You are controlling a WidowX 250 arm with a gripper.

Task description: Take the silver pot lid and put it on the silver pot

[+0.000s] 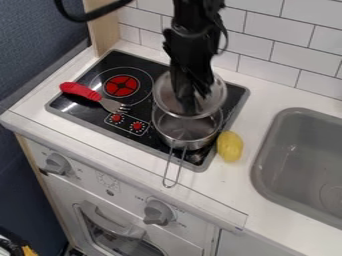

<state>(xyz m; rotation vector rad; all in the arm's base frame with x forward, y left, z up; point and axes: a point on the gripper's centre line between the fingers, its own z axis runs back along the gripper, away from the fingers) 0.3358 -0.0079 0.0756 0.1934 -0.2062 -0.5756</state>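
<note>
Presently, the silver pot (186,131) stands on the black stove top (150,131), near its front right corner, with the mouth partly uncovered. Through this opening one can see the metal wall and bottom of its inside. The wire handle (172,172) goes out over the front edge of the stove top, toward the white counter (137,162). The silver lid (162,97) is over the back part of the pot's mouth, set backward from it, so that the two are not aligned.

The black gripper (189,106) hangs down in front of the middle of the lid and hides this part. It grasps the lid.

On the left side of the stove top, a fork (111,104) with a red handle (80,90) lies beside the red burner mark (121,86), its tines turned toward the pot. A yellow, lemon-like object (230,146) is just to the right of the pot, at the border of the stove top. Farther right, the grey sink (270,150) is sunk in the counter, and its inner wall and bottom are of plain grey.
</note>
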